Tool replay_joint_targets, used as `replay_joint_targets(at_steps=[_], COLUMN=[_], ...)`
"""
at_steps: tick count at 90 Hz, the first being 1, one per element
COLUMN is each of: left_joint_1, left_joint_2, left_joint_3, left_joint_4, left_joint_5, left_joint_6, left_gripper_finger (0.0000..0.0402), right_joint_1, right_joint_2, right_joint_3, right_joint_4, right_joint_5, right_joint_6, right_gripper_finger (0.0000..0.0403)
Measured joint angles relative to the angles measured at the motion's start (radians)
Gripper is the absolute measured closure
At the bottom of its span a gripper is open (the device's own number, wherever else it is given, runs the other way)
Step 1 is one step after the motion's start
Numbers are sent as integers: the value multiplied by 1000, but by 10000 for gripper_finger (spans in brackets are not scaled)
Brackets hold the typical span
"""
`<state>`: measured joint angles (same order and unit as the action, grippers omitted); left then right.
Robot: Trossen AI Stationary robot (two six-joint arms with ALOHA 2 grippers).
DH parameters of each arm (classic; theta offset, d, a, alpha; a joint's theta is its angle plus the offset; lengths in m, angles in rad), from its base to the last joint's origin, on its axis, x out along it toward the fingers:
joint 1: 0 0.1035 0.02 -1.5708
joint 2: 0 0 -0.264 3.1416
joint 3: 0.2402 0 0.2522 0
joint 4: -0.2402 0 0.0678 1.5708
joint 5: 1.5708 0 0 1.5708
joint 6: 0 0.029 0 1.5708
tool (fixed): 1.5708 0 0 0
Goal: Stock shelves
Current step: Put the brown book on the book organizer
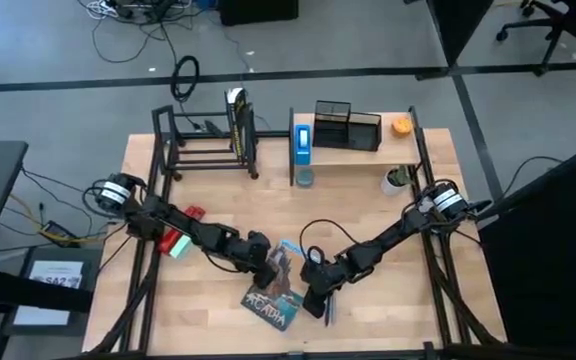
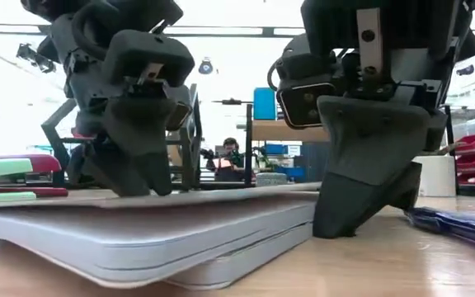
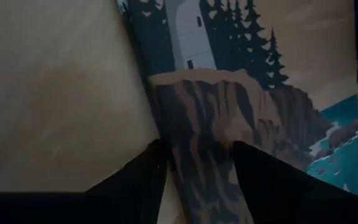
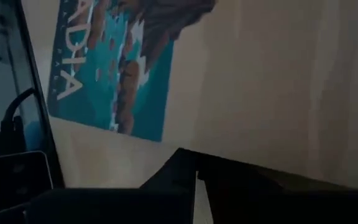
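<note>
High view | left tool [image 1: 265, 258] apart, astride book [image 1: 276, 290] edge | right tool [image 1: 315, 300] together, beside book

From my remote station I count 2 arms over the table, 2 grippers, the left gripper [image 1: 268, 262] and the right gripper [image 1: 313, 300]; 1 illustrated book [image 1: 273, 295] lying flat on another book; 2 shelf units, 1 wood-board shelf [image 1: 353, 152] and 1 black tube rack [image 1: 203, 150]; 1 blue box [image 1: 302, 140]; 1 mesh organizer [image 1: 346, 124]; 1 orange item [image 1: 401, 126]; 1 white cup [image 1: 395, 181].
</note>
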<state>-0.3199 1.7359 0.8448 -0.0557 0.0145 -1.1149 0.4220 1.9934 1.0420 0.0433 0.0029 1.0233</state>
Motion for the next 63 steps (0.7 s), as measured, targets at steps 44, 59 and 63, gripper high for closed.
replay_joint_targets(at_steps=[44, 59, 63], left_joint_1=[-11, -9, -10], left_joint_2=[-31, -53, -56], left_joint_3=[80, 215, 239], left_joint_4=[-289, -569, -635], left_joint_5=[-184, -270, -283], left_joint_6=[96, 190, 209], left_gripper_finger=[399, 399, 399], right_joint_1=[40, 45, 41], right_joint_2=[-18, -28, -28], right_joint_3=[2, -1, -1], right_joint_4=[-1, -18, -18], right_joint_5=[108, 250, 260], right_joint_6=[-11, 17, 23], right_gripper_finger=[402, 403, 403])
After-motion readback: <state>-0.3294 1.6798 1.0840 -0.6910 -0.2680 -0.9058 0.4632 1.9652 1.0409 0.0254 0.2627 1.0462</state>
